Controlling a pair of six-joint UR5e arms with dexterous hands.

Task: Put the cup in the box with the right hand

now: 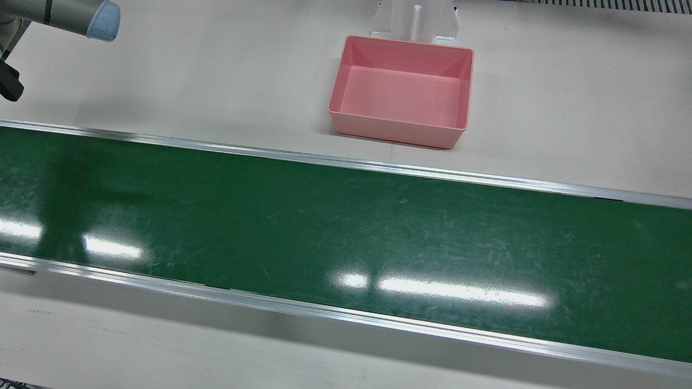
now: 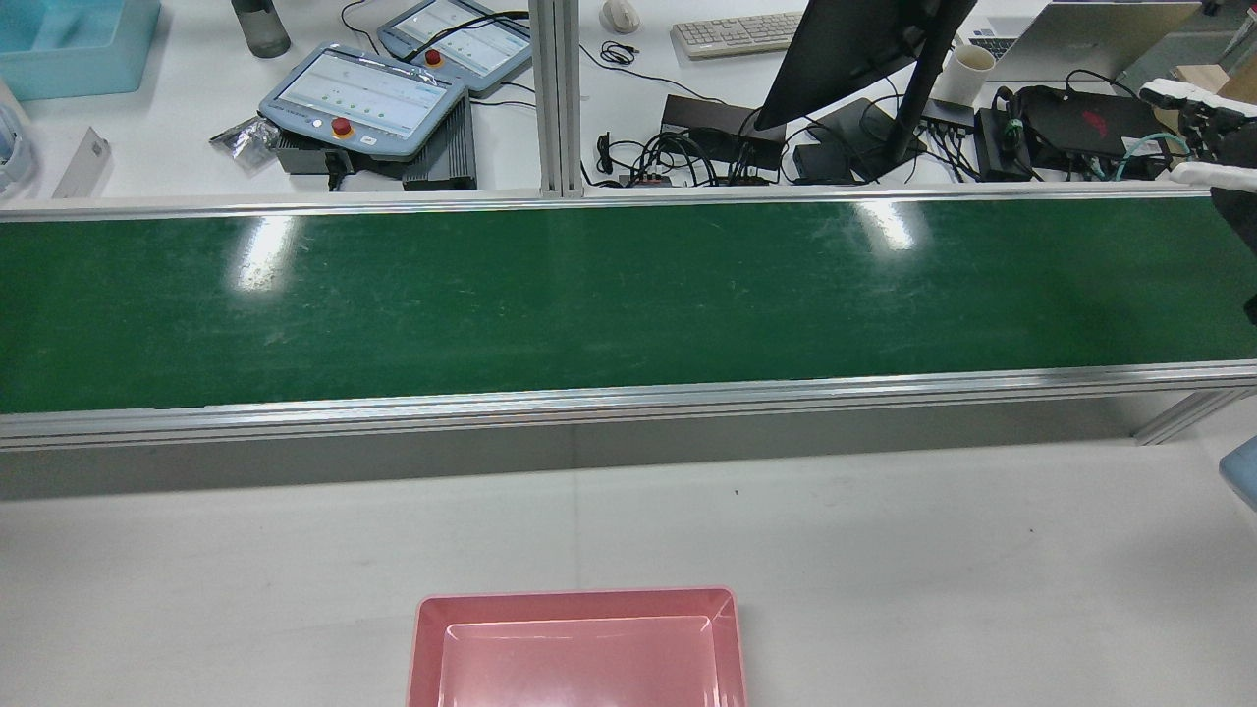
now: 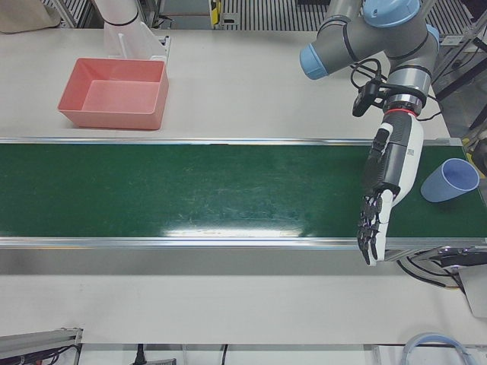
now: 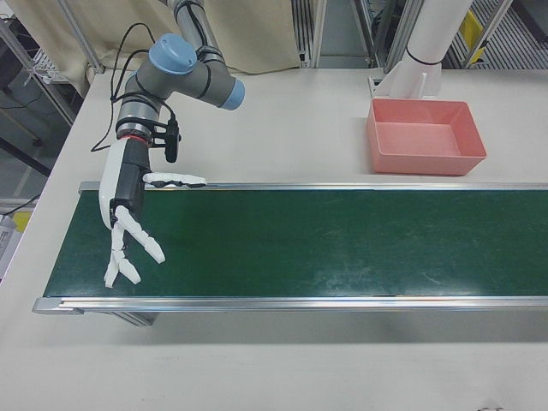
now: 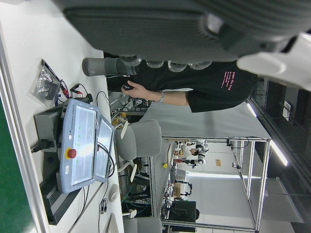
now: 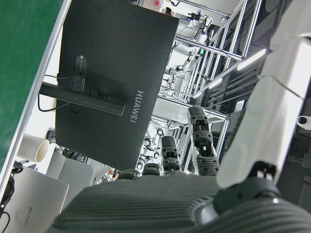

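Observation:
A blue cup stands upright at the far right end of the green belt in the left-front view. My left hand hangs just left of the cup, fingers stretched down, open and holding nothing. My right hand is open with fingers spread above the opposite end of the belt, far from the cup; it also shows at the rear view's right edge. The empty pink box stands on the white table behind the belt, also in the rear view and the right-front view.
A white pedestal stands right behind the box. Beyond the belt's far rail is a desk with a monitor, teach pendants and cables. The right arm's elbow overhangs the table corner.

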